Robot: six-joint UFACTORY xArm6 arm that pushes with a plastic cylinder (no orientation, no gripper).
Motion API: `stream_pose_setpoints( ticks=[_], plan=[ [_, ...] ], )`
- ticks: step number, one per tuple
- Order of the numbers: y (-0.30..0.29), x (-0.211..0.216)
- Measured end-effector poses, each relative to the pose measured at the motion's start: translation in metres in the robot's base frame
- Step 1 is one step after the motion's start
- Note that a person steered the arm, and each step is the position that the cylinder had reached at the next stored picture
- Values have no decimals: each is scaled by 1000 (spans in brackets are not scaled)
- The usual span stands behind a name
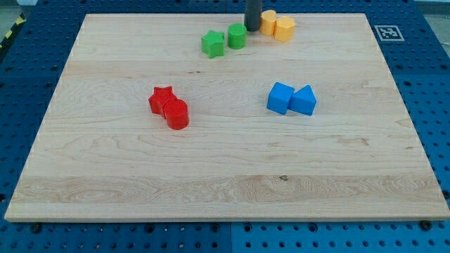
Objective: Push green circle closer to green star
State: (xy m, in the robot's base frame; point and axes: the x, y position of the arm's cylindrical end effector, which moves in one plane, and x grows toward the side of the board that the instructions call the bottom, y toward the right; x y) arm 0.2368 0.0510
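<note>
The green circle (237,36) sits near the view's top centre on the wooden board (105,176). The green star (213,43) lies just to its left, almost touching it. My tip (252,28) comes down from the view's top edge and stands right beside the green circle's right side, between it and the yellow blocks.
Two yellow blocks (276,25) sit together right of my tip. A red star (161,99) touches a red cylinder (176,114) at centre left. Two blue blocks (291,99) sit together at centre right. A marker tag (387,31) lies on the blue table at top right.
</note>
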Motion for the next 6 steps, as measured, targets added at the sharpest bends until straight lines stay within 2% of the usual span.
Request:
stream_pose_setpoints(
  ticks=[6],
  plan=[
    [-34, 23]
  ],
)
